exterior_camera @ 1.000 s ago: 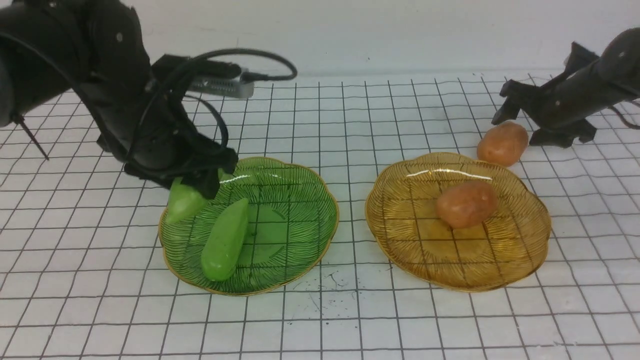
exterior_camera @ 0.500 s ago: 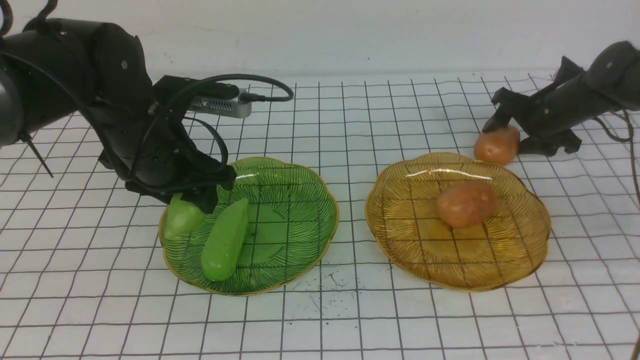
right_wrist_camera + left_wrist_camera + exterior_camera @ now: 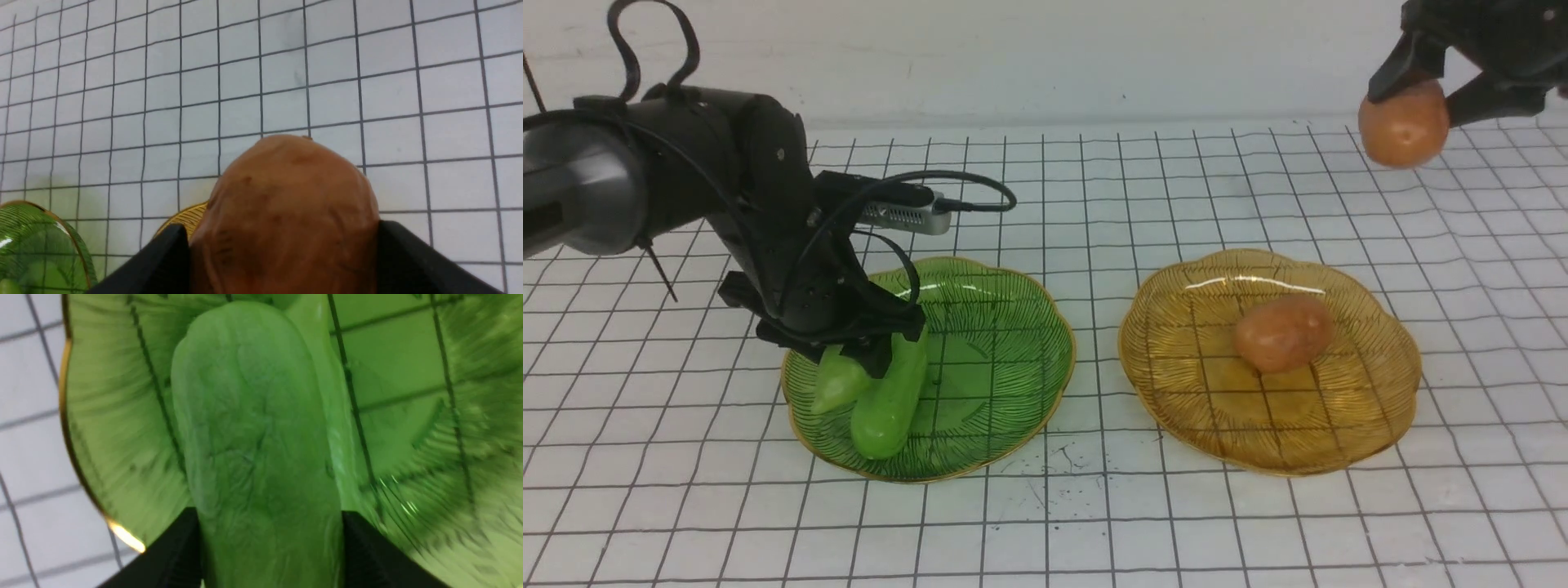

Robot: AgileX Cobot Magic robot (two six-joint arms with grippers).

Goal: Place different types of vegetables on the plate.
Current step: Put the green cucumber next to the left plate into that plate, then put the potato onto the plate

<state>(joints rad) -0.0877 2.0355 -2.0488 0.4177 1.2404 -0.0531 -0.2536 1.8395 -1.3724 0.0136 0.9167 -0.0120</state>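
My left gripper [image 3: 854,347] is shut on a light-green cucumber [image 3: 837,384], held low over the green plate [image 3: 1005,343], close beside a second cucumber [image 3: 890,404] lying in that plate. The held cucumber fills the left wrist view [image 3: 253,437] between the black fingers [image 3: 367,555]. My right gripper [image 3: 1425,77] is shut on an orange-brown potato [image 3: 1405,126], held high at the far right; it also shows in the right wrist view [image 3: 286,216]. Another potato [image 3: 1282,331] lies in the amber plate [image 3: 1372,425].
The table is a white sheet with a black grid [image 3: 1094,204]. The two plates sit side by side with a narrow gap between them. A grey camera box with a cable [image 3: 907,216] sticks out from my left wrist above the green plate.
My right gripper has closed on the potato beside the amber plate and lifted it high. My left gripper has moved down with its cucumber, over the green plate.
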